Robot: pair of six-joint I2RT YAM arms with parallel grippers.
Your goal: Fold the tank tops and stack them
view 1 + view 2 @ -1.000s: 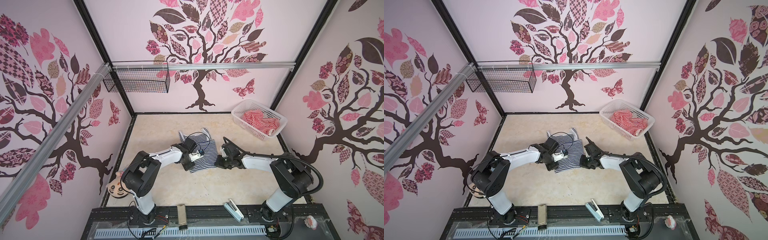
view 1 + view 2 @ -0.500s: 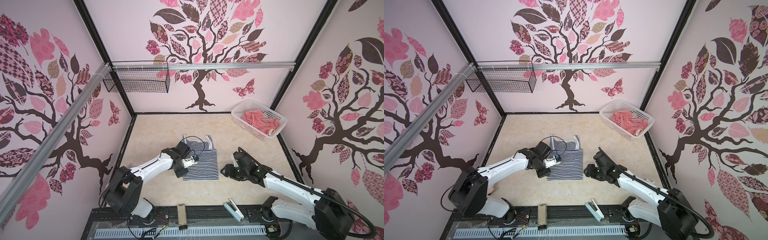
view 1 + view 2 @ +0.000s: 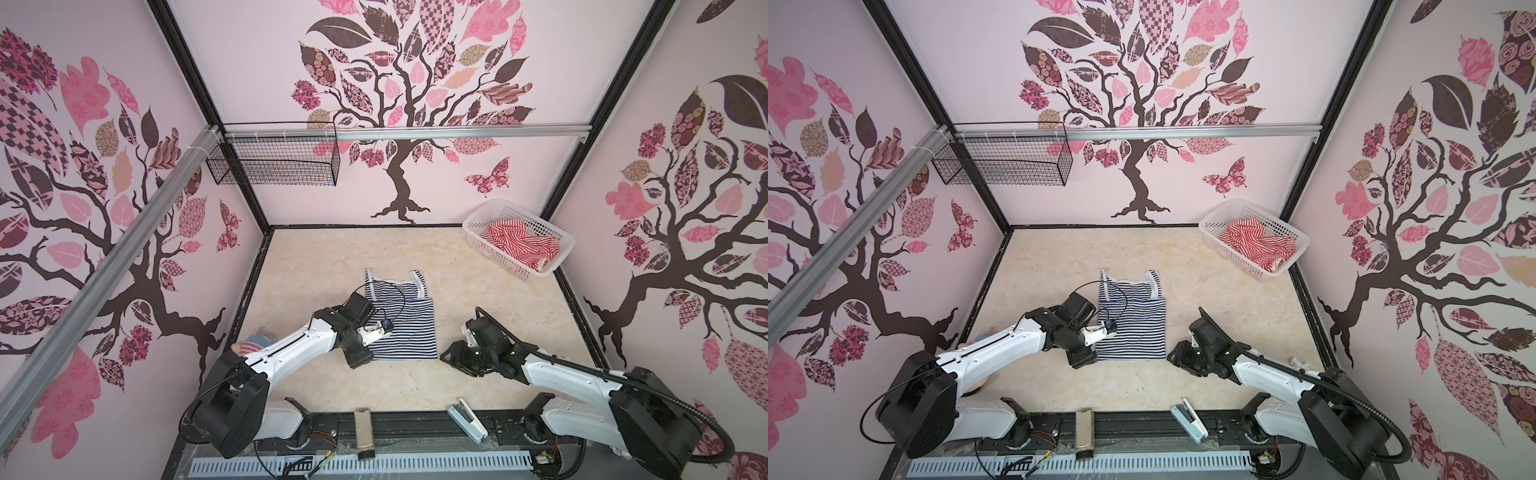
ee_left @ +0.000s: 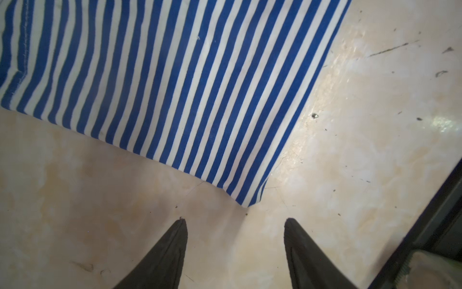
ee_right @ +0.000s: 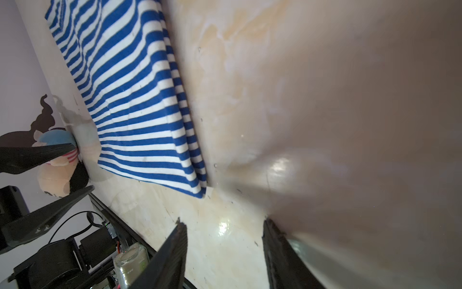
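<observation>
Navy-and-white tank top [image 3: 409, 332] lies flat mid-table [image 3: 332, 257], straps toward the far wall, body a neat narrow rectangle, one long edge showing doubled layers. Red-and-white tank top [image 3: 519, 245] sits crumpled inside the white basket [image 3: 507, 259], far right corner.

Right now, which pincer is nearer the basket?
Right. The right pincer is by the navy top's near-right corner, short of the basket; the left pincer is at its near-left corner.

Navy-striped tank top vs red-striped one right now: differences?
The navy-and-white striped tank top lies flat on the beige table; the red-and-white striped tank top sits crumpled in the white plastic basket. The navy top is mid-table, the red top at the far right corner. Both have thin stripes.
</observation>
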